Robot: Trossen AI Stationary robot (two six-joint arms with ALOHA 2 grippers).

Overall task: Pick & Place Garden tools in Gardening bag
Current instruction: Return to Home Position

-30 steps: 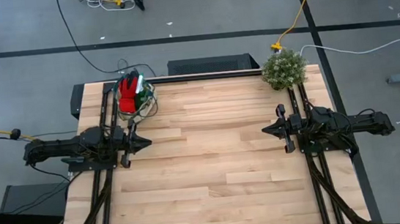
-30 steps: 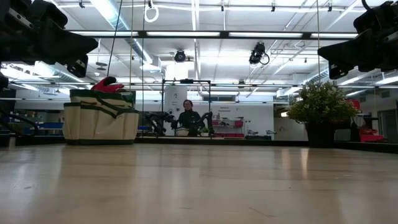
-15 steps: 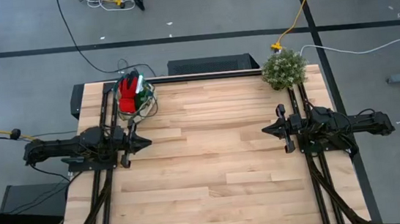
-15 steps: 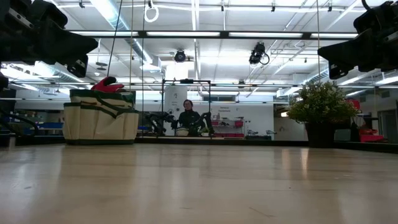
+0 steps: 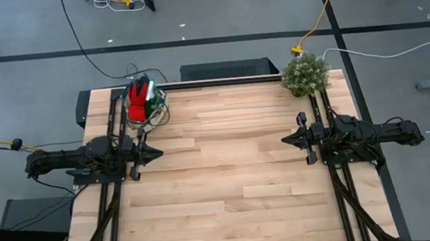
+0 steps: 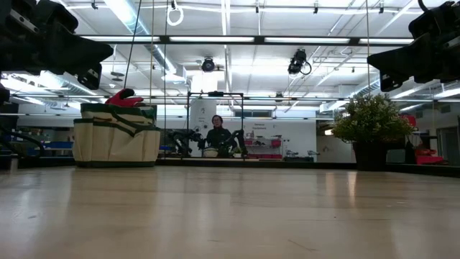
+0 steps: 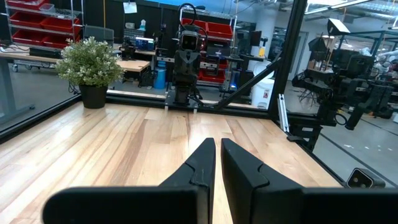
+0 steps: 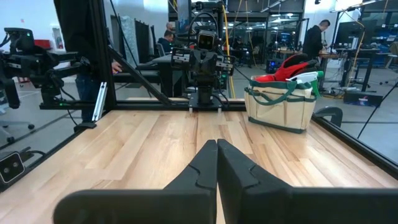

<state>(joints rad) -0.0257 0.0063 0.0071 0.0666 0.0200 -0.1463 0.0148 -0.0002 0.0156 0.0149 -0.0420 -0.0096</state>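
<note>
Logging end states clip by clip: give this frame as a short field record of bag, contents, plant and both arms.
gardening bag: upright, far left corner of the table
showing above bag rim: red glove, green spray bottle
plant: far right corner
left gripper: over the table's left side, fingers shut, empty
right gripper: over the table's right side, fingers shut, empty
loose tools on table: none visible

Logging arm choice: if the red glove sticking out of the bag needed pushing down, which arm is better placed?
Left, likely: the gardening bag sits at the far left corner of the table, close to the left end effector; the right end effector waits across it.
</note>
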